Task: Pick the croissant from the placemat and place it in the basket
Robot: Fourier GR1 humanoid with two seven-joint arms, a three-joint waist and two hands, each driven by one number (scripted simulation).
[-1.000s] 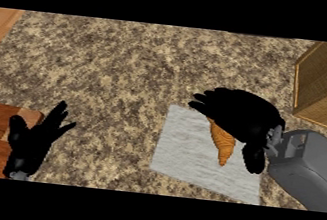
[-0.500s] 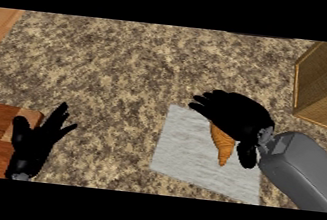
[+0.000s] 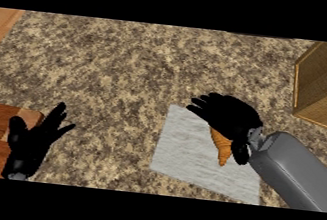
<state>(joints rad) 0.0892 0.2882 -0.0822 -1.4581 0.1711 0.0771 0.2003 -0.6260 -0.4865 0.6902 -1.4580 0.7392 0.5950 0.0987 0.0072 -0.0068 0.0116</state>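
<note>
Croissant (image 3: 222, 148) under right hand (image 3: 229, 117), not yet lifted, on placemat (image 3: 185, 155)

Upper end of the croissant (image 3: 222, 150) beneath the right robot hand (image 3: 229, 117); basket (image 3: 320, 84) partly beyond the right edge.

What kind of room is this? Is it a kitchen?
Most likely a kitchen. There is a speckled stone counter, a croissant on a grey placemat, and a woven basket at the far right.
</note>
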